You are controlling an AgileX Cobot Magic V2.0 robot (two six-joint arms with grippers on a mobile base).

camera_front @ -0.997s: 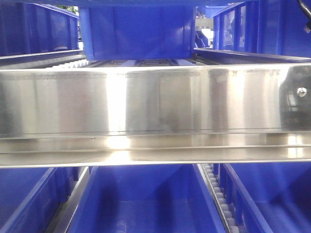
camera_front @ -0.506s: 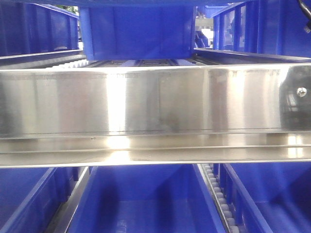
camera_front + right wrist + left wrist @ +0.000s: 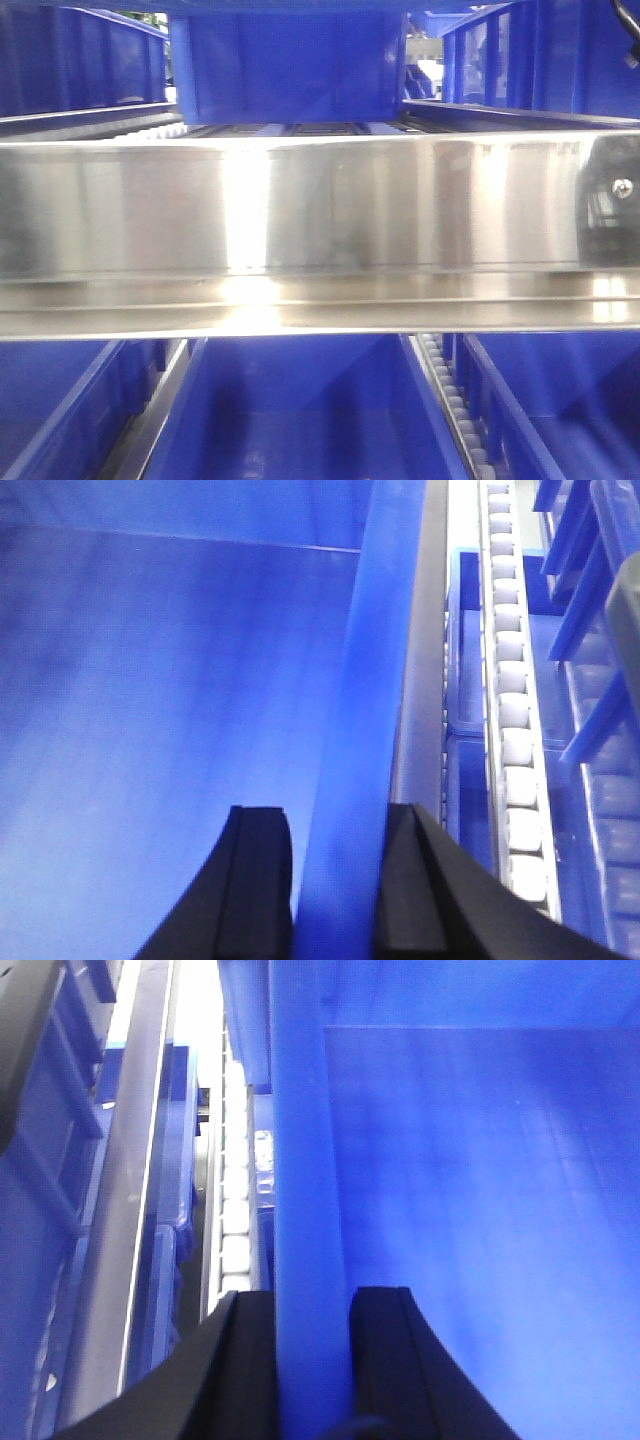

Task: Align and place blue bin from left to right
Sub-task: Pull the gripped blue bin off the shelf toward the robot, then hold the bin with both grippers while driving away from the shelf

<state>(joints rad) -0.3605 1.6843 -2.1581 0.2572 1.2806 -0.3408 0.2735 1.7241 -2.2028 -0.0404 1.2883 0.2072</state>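
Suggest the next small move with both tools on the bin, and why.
Probably slide the blue bin slightly along its lane, both arms together, keeping it square. The left tool and right tool each pinch a side wall, and that wall runs roughly parallel to the roller track beside it.

A blue bin [image 3: 290,65] stands centred on the upper level, behind a broad stainless steel rail [image 3: 320,230]. Below the rail, an open lower bin [image 3: 300,420] lies beside a roller track [image 3: 452,410].
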